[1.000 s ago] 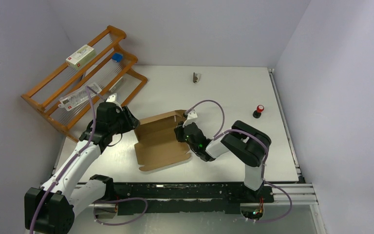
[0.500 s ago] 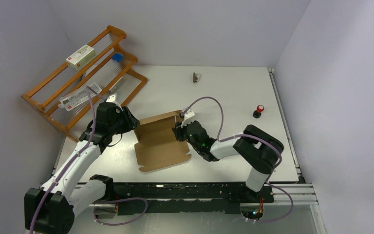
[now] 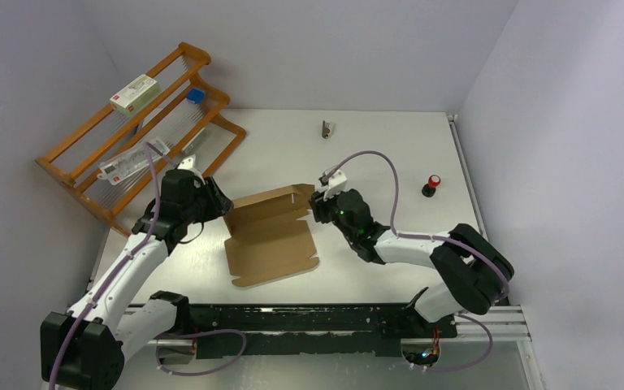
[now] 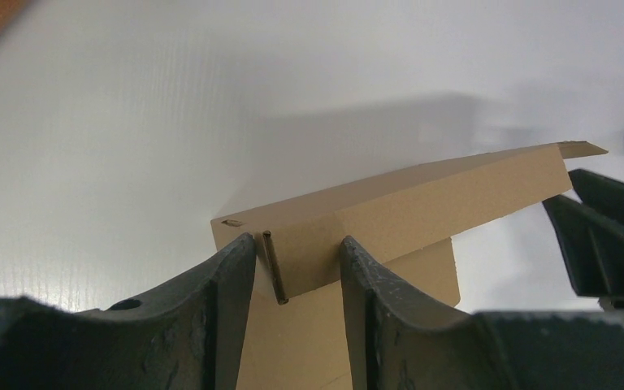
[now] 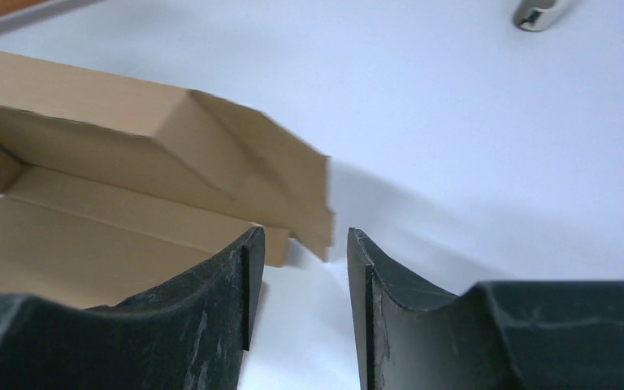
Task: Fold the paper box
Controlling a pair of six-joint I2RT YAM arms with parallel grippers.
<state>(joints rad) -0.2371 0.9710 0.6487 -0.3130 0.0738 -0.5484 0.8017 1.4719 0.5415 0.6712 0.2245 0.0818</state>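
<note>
A wooden rack [image 3: 193,55] leans at the table's [image 3: 390,146] left, carrying a white carton [image 3: 135,92], a blue item [image 3: 196,95] and other packets. Beside it, the left gripper [image 3: 221,205] [image 4: 299,252] pinches the far-left corner of the paper box [image 3: 272,240] [image 4: 422,195] [image 5: 89,122]. The box lies mid-table, open and holding nothing, with its far flap raised. Its near edge is close to the table's front. At the flap's right end the right gripper [image 3: 315,207] [image 5: 301,244] has its fingers spread, with the cardboard corner just ahead of the gap. A small metal piece [image 3: 326,128] lies well beyond, and a red-capped knob [image 3: 431,184] stands further right, near the table edge.
</note>
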